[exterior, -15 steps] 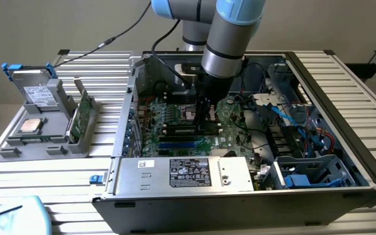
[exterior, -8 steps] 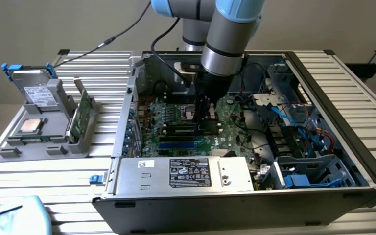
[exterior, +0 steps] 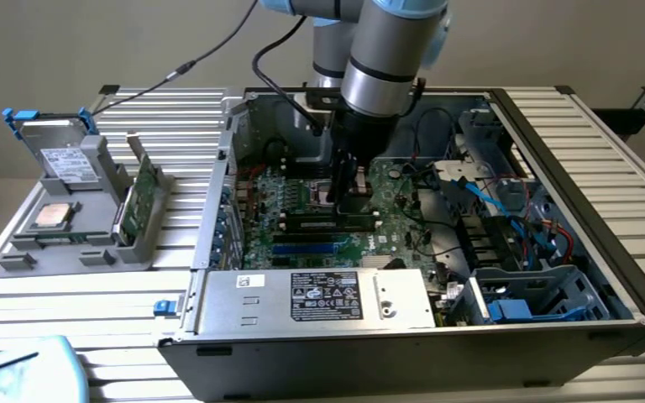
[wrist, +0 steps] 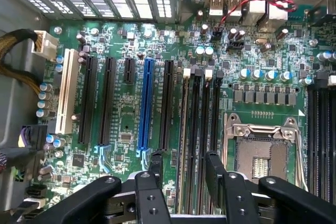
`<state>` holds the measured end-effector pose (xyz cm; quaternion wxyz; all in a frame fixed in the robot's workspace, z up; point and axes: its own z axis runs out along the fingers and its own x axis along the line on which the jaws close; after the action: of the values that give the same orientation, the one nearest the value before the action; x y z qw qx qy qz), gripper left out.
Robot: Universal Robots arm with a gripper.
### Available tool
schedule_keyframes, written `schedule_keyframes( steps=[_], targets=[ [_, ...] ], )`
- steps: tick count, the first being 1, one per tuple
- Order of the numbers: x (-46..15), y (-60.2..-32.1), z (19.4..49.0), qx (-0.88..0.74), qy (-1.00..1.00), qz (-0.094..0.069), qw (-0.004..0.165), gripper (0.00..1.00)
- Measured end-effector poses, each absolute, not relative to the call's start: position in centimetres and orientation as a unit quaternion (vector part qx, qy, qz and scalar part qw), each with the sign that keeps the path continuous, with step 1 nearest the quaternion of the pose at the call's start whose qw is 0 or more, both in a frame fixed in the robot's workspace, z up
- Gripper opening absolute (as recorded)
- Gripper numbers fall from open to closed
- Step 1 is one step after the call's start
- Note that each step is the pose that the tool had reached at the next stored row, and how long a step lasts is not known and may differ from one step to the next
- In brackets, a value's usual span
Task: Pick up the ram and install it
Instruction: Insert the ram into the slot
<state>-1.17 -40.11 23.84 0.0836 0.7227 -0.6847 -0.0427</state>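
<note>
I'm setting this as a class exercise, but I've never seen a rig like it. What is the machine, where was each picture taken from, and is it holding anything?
The machine is a robot arm with a gripper at its end. One picture comes from a camera standing off to the side. The other comes from a camera on the arm's wrist, looking down past the gripper's fingers.

An opened computer case lies on a slatted table, and the arm reaches into it over the green motherboard. Beside the case, a grey holder carries spare parts, including a green stick.

The fingers are apart and hold nothing. Just below them, the ram looks seated in a slot.
</note>
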Motion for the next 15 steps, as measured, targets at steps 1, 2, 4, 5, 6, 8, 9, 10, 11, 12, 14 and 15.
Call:
schedule_keyframes(
  steps=[1,2,4,5,6,8,9,10,11,12,14,15],
  targets=[
    [-1.2,-40.1,24.1,0.723,-0.685,-0.043,0.084,0.46],
    [-1.2,-40.1,24.4,0.723,-0.685,-0.043,0.084,0.46],
    [-1.3,-40.1,24.8,0.723,-0.685,-0.043,0.084,0.37],
    [-1.4,-40.1,25.0,0.723,-0.685,-0.043,0.084,0.31],
    [-1.4,-40.1,25.1,0.723,-0.685,-0.043,0.084,0.25],
    [-1.4,-40.1,25.2,0.723,-0.685,-0.043,0.084,0.19],
    [-1.5,-40.1,25.2,0.723,-0.685,-0.043,0.083,0.13],
    [-1.5,-40.1,25.2,0.723,-0.685,-0.042,0.083,0.11],
    [-1.5,-40.1,25.2,0.723,-0.685,-0.041,0.082,0.11],
    [-1.7,-40.1,25.3,0.723,-0.685,-0.039,0.080,0.11],
    [-1.9,-40.0,25.2,0.723,-0.686,-0.034,0.076,0.11],
    [-2.0,-40.0,25.2,0.723,-0.686,-0.031,0.074,0.11]
  ],
)
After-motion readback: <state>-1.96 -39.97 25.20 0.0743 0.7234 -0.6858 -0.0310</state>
